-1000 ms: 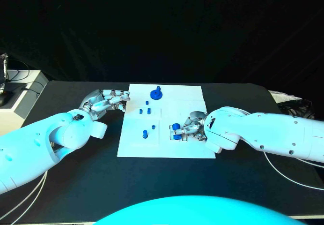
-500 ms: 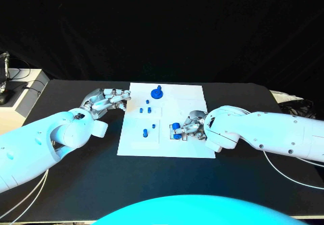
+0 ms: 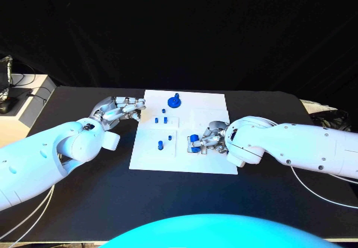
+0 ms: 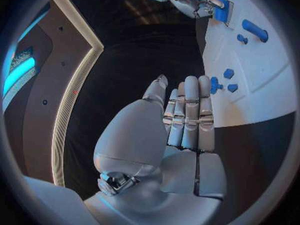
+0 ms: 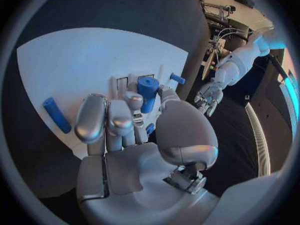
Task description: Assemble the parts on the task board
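The white task board (image 3: 212,111) lies mid-table. My right hand (image 3: 209,140) is held above its near right part, where thumb and fingers pinch an upright blue cylinder (image 5: 148,92) standing by a rectangular slot; the cylinder (image 3: 194,139) also shows from the head. A blue peg (image 3: 160,146) lies left of it, with a small stud (image 3: 170,138) beside. A blue gear-like part (image 3: 173,102) stands at the far edge, and small blue pieces (image 3: 160,121) sit between. My left hand (image 3: 119,109) lies off the board's far left corner, fingers (image 4: 187,115) straight and together, holding nothing.
A pale box with cables (image 3: 16,98) stands at the table's far left edge. Black tabletop (image 3: 179,201) stretches in front of the board. White cables (image 3: 321,188) trail under my right arm.
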Motion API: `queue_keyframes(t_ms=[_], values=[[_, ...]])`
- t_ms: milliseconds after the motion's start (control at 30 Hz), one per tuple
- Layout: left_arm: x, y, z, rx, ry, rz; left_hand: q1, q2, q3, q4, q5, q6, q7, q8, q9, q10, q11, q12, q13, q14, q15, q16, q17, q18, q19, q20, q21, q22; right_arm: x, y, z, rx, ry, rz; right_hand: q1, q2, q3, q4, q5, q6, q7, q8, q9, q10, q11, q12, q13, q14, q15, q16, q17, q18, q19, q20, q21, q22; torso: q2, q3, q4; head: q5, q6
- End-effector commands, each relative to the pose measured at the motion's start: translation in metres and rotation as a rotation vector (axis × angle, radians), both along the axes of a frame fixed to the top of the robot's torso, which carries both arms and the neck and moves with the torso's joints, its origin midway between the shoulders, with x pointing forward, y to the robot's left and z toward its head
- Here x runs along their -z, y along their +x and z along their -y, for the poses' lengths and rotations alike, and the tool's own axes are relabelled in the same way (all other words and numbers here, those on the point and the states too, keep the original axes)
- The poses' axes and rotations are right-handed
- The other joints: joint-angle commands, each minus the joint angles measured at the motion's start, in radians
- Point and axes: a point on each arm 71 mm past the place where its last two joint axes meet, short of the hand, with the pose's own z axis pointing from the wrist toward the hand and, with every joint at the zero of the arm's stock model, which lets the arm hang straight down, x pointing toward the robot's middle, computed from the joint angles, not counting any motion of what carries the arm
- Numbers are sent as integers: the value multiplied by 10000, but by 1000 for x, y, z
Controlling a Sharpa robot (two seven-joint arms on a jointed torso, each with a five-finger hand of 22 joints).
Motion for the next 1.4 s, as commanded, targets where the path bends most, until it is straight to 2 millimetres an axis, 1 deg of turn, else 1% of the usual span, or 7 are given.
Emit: queue_keyframes(t_ms=[33, 333, 433, 567, 800, 1267, 1400], values=[[-1, -1, 2, 170, -98, 13, -100, 30, 47, -14, -26, -59, 2, 41, 7, -66, 28, 40, -13, -26, 58, -55, -7, 141, 40, 38, -47, 9, 0, 0, -4, -384, -91, 254, 57, 51, 1680, -1746, 12, 68, 27, 29, -18, -13, -52, -12, -16, 1, -19, -39, -4, -152, -20, -44, 6, 1355, 3, 7, -5, 33, 1], [-1, -1, 2, 165, -91, 7, -112, 33, 41, -5, -27, -61, 2, 41, 7, -70, 30, 40, -13, -26, 60, -56, -9, 141, 45, 39, -58, 12, -1, 1, -4, -496, -167, 472, -179, -370, 1295, -1239, -1171, 96, 77, -17, -107, -33, 2, -61, -62, -6, 26, -86, -40, -136, -31, -6, -55, 1344, 1, 9, -11, 65, 5], [-1, -1, 1, 164, -91, 7, -112, 33, 41, -5, -27, -61, 2, 41, 7, -70, 30, 40, -13, -26, 60, -56, -9, 141, 45, 39, -58, 12, -2, 1, -4, -532, -150, 502, -318, -462, 508, -973, -796, 98, 101, -30, -135, -43, 26, -74, -80, -9, 44, -102, -43, -126, -35, 13, -84, 1338, -2, 9, -16, 84, 3], [-1, -1, 2, 167, -92, 6, -112, 33, 41, -5, -27, -61, 2, 41, 7, -70, 30, 40, -13, -26, 60, -56, -9, 141, 45, 39, -58, 12, -2, 1, -4, -533, -108, 563, -281, -612, -124, -380, -1557, 90, 109, -37, -163, -52, 45, -84, -105, -5, 45, -117, -43, -118, -31, 24, -100, 1338, -5, 7, -19, 91, -10], [0, -1, 1, 162, -87, 2, -112, 33, 41, -5, -27, -61, 2, 41, 7, -70, 30, 40, -13, -26, 60, -56, -9, 141, 45, 39, -58, 12, -4, 2, -4, -454, 0, 783, -510, -1519, -261, 1395, -3719, 67, 120, -36, -193, -54, 49, -82, -141, -2, 55, -131, -19, -118, -21, 26, -97, 1343, -5, 2, -12, 78, 19], [0, 0, 1, 160, -84, -11, -112, 33, 41, -5, -27, -61, 2, 41, 7, -70, 30, 40, -13, -26, 60, -56, -9, 141, 45, 39, -58, 12, -6, 1, -2, -415, 146, 967, -763, -1056, -903, 1361, -3658, 88, 105, 0, -182, -30, 39, -62, -152, 8, 49, -102, 24, -119, -6, 24, -54, 1352, 0, 6, -7, 78, 32], [0, 0, 1, 155, -81, -13, -112, 33, 41, -5, -27, -61, 2, 41, 7, -70, 30, 40, -13, -26, 60, -56, -9, 141, 45, 39, -58, 12, -7, 1, 1, -423, 273, 1106, -310, -259, -1159, 497, -3462, 107, 96, 179, -37, 15, -31, -22, -153, 4, 38, -90, 40, -132, -4, -10, -18, 1355, -4, 11, -1, 85, 45]])
